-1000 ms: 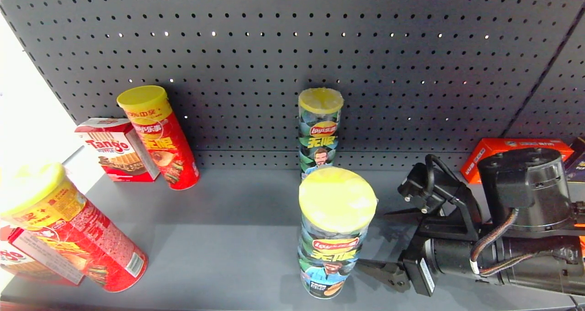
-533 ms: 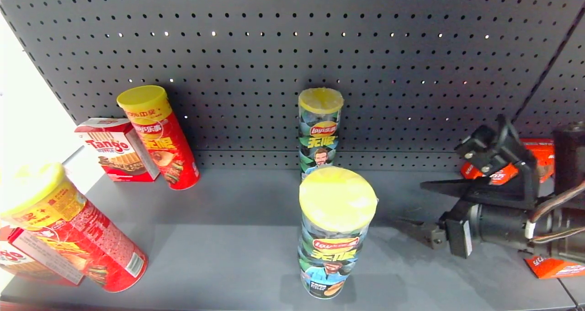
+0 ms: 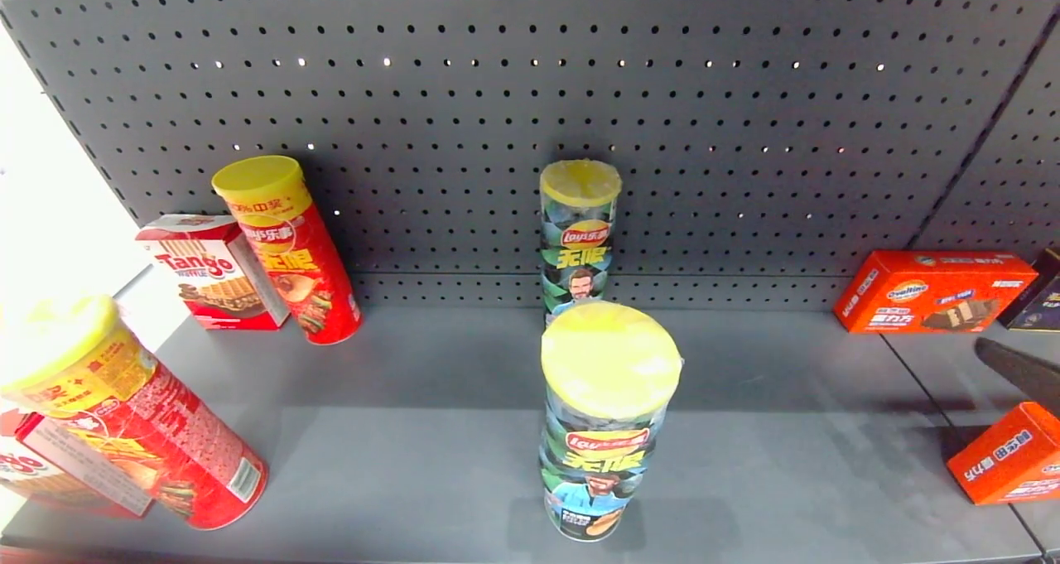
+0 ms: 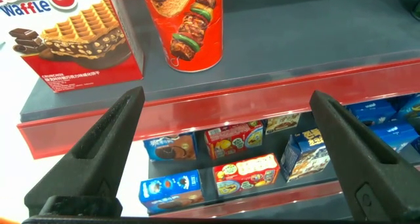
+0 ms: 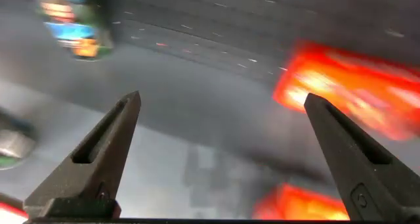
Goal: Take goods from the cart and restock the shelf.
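The green chip can (image 3: 609,419) stood upright near the front of the shelf (image 3: 414,431), with its yellow lid on top. You could guess it was light, stiff and smooth, and easy to tip over or dent. So you would hold it softly round the middle, not by the lid.

Right behind it stood a second green can (image 3: 580,237), against the back wall. Far to its left a red can (image 3: 141,419) was at the shelf's front. Your left claw (image 4: 226,94) hung just in front of that red can, wide open, holding nothing.

Well apart on the green chip can's right lay a back orange box (image 3: 932,289) and a front orange box (image 3: 1006,465). Your right claw (image 5: 222,98) was over there, wide open too, with nothing in it.
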